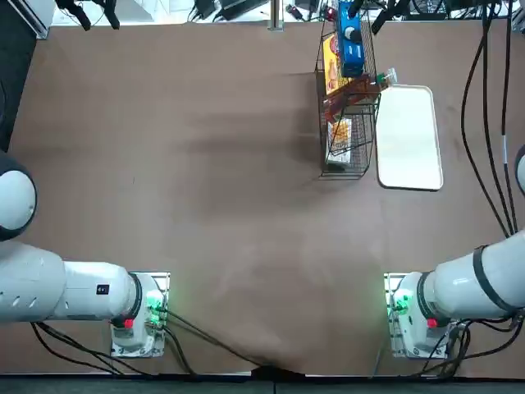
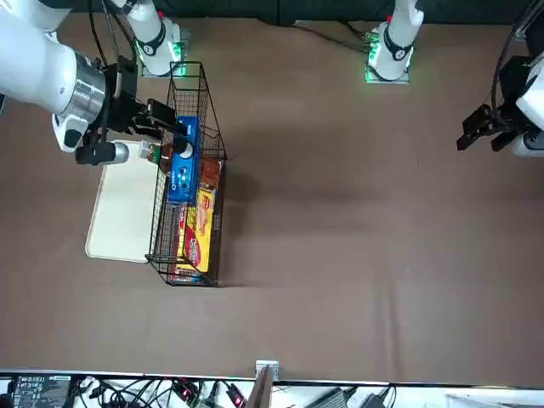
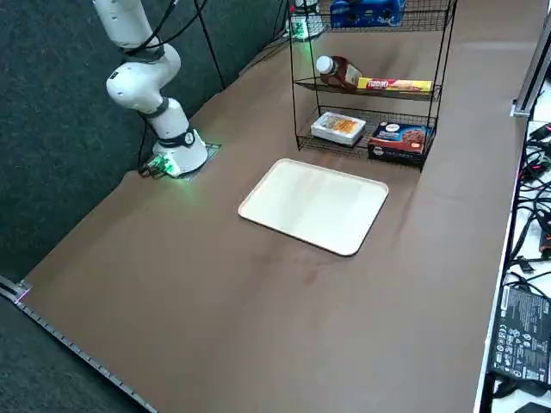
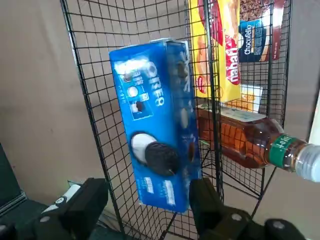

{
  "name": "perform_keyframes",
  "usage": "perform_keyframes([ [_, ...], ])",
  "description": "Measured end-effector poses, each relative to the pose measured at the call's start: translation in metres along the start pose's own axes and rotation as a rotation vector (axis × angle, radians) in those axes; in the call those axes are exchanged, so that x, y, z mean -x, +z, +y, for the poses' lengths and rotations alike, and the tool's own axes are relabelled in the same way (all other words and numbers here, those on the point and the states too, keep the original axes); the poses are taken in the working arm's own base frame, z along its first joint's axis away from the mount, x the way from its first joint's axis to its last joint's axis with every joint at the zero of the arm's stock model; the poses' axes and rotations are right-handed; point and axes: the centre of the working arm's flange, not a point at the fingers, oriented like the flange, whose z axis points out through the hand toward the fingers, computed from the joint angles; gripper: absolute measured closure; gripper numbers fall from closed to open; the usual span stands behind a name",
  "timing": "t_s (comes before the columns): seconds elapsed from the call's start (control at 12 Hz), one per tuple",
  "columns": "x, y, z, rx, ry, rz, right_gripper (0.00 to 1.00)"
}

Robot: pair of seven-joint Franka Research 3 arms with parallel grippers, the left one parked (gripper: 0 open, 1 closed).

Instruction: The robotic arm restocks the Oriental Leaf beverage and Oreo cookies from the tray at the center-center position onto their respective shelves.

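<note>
The Oreo cookies (image 4: 157, 125), a blue packet, lie on the top shelf of the black wire rack (image 1: 348, 156), also seen from the side as the Oreo cookies (image 3: 366, 12). My right gripper (image 4: 147, 186) is open, one black finger on each side of the packet's near end; across the table it shows as the gripper (image 2: 166, 126) at the rack's top. The Oriental Leaf beverage (image 3: 341, 72) lies on its side on the middle shelf, its white cap (image 2: 119, 153) poking out toward the white tray (image 1: 407, 138) beside the rack.
Yellow-and-red snack packs (image 4: 220, 45) and a Chocofello box (image 4: 256, 31) fill the lower tiers. Black cables (image 1: 492, 164) trail over the table right of the tray. The right arm's base (image 3: 176, 155) stands near the table edge.
</note>
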Motion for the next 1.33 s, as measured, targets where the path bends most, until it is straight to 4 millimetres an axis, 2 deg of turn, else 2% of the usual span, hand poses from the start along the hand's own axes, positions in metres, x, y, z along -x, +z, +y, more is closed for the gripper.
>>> perform_keyframes([
  [0.5, -0.002, -0.010, 0.008, 0.069, 0.000, 0.050, 0.00],
  [0.58, -0.002, -0.016, 0.012, 0.112, -0.001, 0.078, 0.00],
  [0.67, 0.004, -0.034, 0.018, 0.213, -0.009, 0.149, 0.00],
  [0.83, 0.012, -0.051, 0.026, 0.290, -0.048, 0.186, 0.00],
  [1.33, 0.005, -0.100, 0.105, 0.400, -0.242, 0.160, 0.00],
])
